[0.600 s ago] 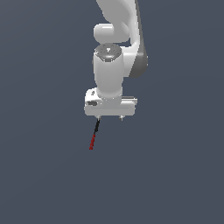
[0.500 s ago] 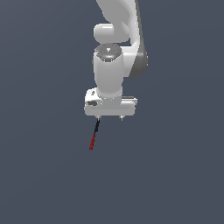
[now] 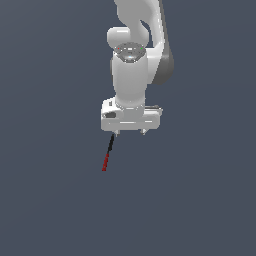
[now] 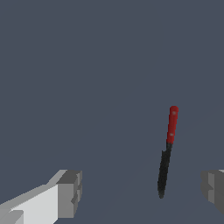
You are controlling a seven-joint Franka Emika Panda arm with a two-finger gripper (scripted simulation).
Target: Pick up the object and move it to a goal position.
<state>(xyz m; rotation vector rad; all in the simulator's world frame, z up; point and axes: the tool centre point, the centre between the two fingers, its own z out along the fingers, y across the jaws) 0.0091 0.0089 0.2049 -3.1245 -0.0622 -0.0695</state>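
Note:
The object is a very thin short knife (image 3: pixel 108 153), black at its upper half and dark red at its lower half, lying on the grey floor just below the gripper's left fingertip in the exterior view. In the wrist view the knife (image 4: pixel 167 151) lies between the two fingers, closer to one of them, and touches neither. My white gripper (image 3: pixel 129 133) points straight down above the knife's black end. It is open wide and empty; the wrist view shows it too (image 4: pixel 142 190), its grey pads far apart.
The plain dark grey floor (image 3: pixel 55 200) fills both views. The white arm (image 3: pixel 137 45) rises above the gripper. No other objects show.

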